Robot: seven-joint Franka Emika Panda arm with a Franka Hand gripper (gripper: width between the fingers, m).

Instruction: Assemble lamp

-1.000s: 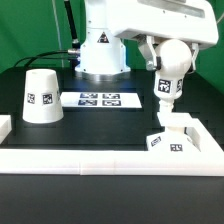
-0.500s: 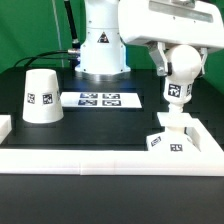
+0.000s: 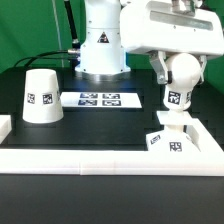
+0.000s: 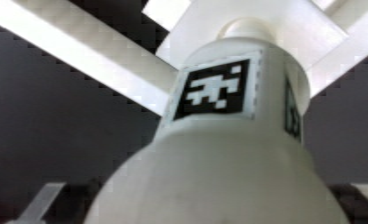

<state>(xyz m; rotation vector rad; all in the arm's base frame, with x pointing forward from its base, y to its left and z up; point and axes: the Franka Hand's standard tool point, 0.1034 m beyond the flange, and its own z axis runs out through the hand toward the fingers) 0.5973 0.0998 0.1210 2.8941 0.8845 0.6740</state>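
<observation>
My gripper (image 3: 181, 66) is shut on the white bulb (image 3: 177, 88), held upright with its neck down. The neck stands right over the square stepped base (image 3: 170, 134) at the exterior view's right; I cannot tell whether it is seated in it. In the wrist view the bulb (image 4: 216, 130) fills the picture with its tag facing the camera, and the gripper (image 4: 202, 202) has its fingers (image 4: 39, 200) at the bulb's two sides. The base (image 4: 252, 18) shows beyond the neck. The cone shade (image 3: 41, 95) stands alone at the exterior view's left.
The marker board (image 3: 99, 99) lies flat in the middle, in front of the robot's pedestal (image 3: 98, 55). A long white rail (image 3: 90, 157) runs along the near edge, with another piece (image 3: 205, 132) at the right beside the base.
The gripper has carried the bulb toward the exterior view's right and then down, so that its neck now stands over the base.
</observation>
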